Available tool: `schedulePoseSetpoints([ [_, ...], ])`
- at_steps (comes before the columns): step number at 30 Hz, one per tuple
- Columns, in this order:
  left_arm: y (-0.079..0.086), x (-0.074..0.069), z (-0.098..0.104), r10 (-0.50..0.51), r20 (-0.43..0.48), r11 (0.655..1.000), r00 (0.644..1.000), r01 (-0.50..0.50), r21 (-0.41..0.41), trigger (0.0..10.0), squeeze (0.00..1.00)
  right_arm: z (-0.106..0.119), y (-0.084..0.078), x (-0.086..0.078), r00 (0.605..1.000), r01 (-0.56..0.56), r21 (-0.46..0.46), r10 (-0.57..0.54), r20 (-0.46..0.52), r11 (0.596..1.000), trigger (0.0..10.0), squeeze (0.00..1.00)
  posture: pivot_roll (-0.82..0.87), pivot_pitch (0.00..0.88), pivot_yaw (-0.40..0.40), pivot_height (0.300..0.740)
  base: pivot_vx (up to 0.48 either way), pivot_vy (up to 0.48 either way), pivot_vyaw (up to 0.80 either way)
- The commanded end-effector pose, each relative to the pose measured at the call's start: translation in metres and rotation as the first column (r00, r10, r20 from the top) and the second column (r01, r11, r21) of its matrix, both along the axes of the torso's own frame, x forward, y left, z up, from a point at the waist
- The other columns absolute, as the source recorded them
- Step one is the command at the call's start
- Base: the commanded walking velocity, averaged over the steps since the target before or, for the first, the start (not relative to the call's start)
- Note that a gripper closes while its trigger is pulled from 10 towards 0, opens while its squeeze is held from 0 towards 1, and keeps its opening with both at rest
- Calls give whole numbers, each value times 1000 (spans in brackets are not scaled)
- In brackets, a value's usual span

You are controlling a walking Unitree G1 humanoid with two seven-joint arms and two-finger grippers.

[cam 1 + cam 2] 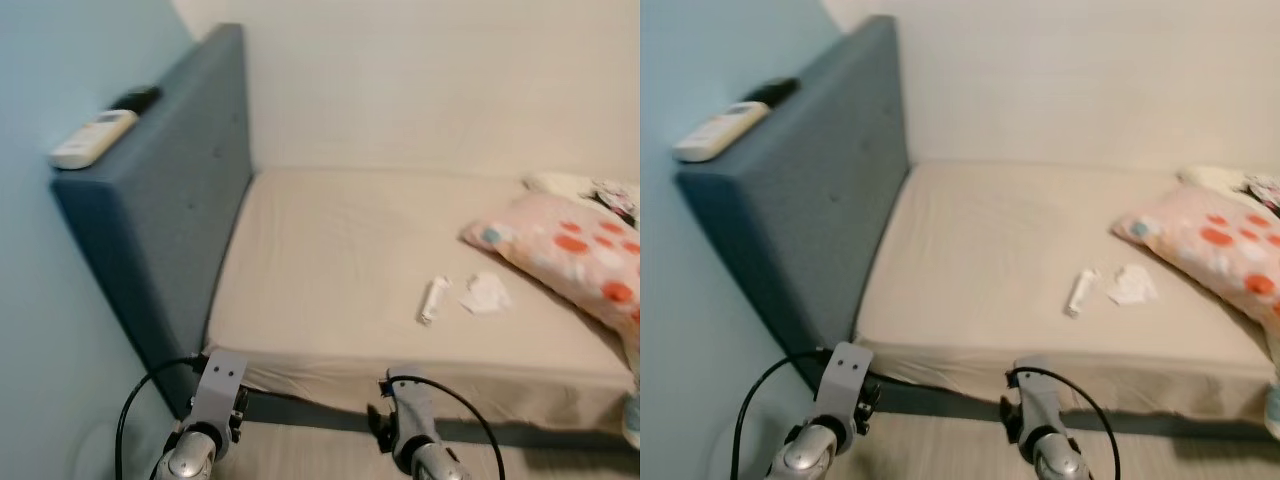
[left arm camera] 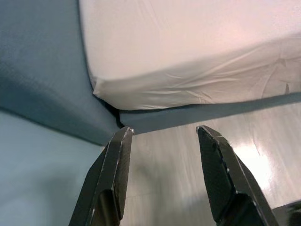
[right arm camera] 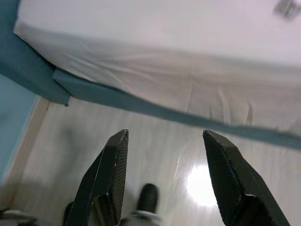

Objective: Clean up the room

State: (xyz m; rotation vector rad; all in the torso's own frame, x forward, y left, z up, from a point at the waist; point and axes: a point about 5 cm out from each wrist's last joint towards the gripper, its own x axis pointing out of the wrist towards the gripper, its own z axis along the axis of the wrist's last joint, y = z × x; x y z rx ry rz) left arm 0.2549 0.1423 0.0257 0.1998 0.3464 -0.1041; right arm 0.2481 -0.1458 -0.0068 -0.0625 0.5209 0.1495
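- Left gripper [image 2: 162, 141] and right gripper [image 3: 164, 146] both gaped wide, empty, low over floor short of bed [image 1: 330, 270].
- Targets likely small tube [image 1: 433, 298] and crumpled tissue [image 1: 485, 294] on mattress beside pillow [image 1: 575, 250]; out of reach.

- A tube [image 1: 433, 299] and a crumpled tissue [image 1: 485, 294] are laid side by side on the bed [image 1: 340, 260].
- A pillow [image 1: 575, 255] is set to their right.
- A remote [image 1: 93, 139] is placed on the headboard [image 1: 170, 210], at left.
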Motion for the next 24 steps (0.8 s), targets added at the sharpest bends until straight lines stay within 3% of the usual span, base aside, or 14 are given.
schedulePoseSetpoints([
  [1,0,-3,-3,5,-15,1000,1000,-5,-1,10000,0,0,-4,0,1000,16,1,-16,4,1000,10000,0,-4,141,-20,721,0,0,-800],
  [7,1,-2,1,14,12,1000,1000,-14,-25,10000,0,2,-3,3,1000,15,18,-15,12,1000,10000,0,0,136,-18,721,0,0,-800],
  [24,0,0,10,19,60,996,998,-14,-92,10000,0,8,3,8,999,-3,38,1,48,999,10000,0,-2,135,-13,721,0,0,0],
])
